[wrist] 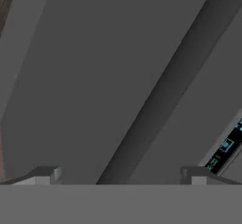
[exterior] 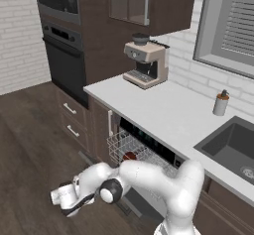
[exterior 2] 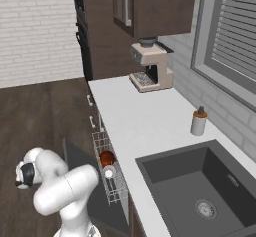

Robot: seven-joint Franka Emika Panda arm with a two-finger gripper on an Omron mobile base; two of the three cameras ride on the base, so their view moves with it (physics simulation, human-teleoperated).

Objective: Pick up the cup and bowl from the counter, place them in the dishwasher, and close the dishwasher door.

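My gripper (wrist: 121, 178) is spread wide and empty, low beside the lowered dishwasher door (wrist: 94, 76). The bowl (exterior 2: 106, 157) and cup (exterior 2: 109, 171) already sit in the rack (exterior 2: 112, 181). The door lies flat just ahead of my fingers, its long edge running across them.

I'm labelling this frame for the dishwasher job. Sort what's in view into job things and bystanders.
Job things:
- bowl, in the wire rack
- cup, in the rack beside the bowl
- dishwasher door, down
- counter
- pincer, open, facing the door panel

Bystanders:
- coffee machine
- soap dispenser
- sink
- wall oven
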